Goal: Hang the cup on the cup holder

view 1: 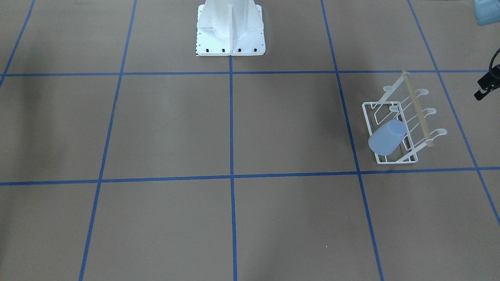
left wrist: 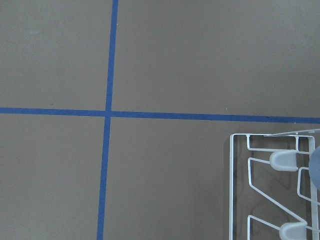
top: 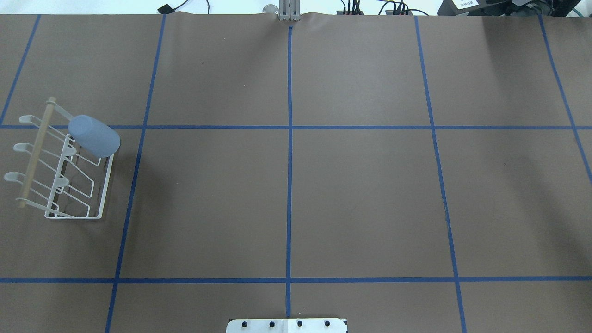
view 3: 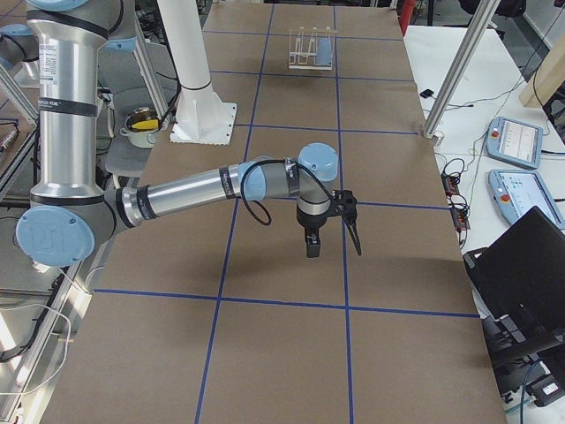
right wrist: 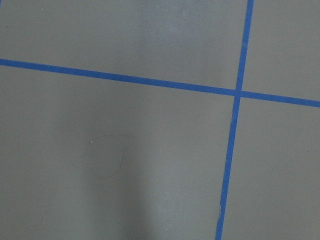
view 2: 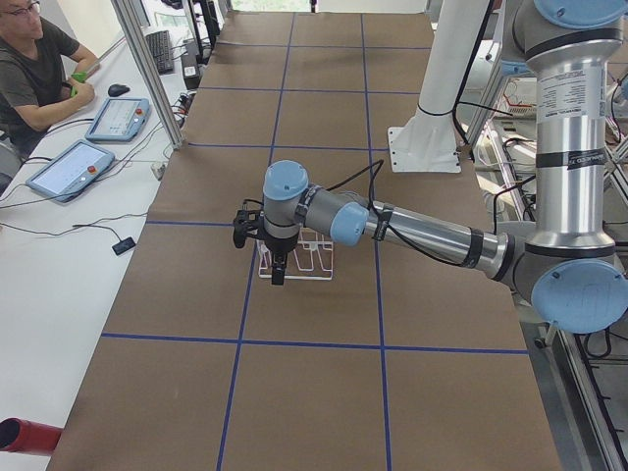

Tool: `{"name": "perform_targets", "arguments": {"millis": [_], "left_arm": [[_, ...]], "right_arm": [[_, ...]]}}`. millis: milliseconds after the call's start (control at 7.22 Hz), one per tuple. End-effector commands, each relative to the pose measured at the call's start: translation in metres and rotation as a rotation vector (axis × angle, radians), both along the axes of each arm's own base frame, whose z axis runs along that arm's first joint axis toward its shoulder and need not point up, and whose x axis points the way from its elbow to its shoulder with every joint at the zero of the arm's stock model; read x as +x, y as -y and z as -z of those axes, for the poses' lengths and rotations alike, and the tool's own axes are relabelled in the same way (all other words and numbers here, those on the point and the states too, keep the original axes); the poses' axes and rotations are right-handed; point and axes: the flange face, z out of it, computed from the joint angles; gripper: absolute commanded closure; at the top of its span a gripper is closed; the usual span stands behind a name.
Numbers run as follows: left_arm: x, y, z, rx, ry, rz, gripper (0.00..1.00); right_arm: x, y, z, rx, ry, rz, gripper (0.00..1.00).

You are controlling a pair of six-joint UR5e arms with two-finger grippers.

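The light blue cup [view 1: 386, 137] hangs mouth-down on a prong of the white wire cup holder [view 1: 418, 110], at the table's left end. Both show in the overhead view, the cup [top: 94, 135] on the rack's [top: 36, 150] far inner prong. The left wrist view shows the rack's base corner [left wrist: 232, 185] and a sliver of the cup [left wrist: 316, 167]. My left gripper [view 2: 270, 257] hangs above the rack [view 2: 312, 257] and holds nothing that I can see; I cannot tell if it is open. My right gripper [view 3: 334, 240] hovers over bare table far from the rack [view 3: 305, 49]; whether it is open is unclear.
The white robot pedestal [view 1: 230, 27] stands at the table's robot side, also in the overhead view [top: 286, 325]. Blue tape lines grid the brown table. An operator [view 2: 34, 69] sits at a side desk with tablets. A black part [view 1: 486, 82] juts in at the front view's right edge.
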Motion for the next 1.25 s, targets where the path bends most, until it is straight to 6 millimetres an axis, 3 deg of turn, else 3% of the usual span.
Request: {"name": "perform_targets", "arguments": {"millis": [0,1108], "left_arm": [[0.0051,-0.0004,-0.0029,-0.029,-0.065,-0.023,0.02],[0.0051,0.0003,-0.0032,-0.027,-0.073,-0.024,0.02]], "right_arm": [[0.0,0.0008,0.0009,0.002,-0.001,0.0,0.0],[-0.0005,0.0018,0.0027,0.005,0.004,0.001,0.0]]}}
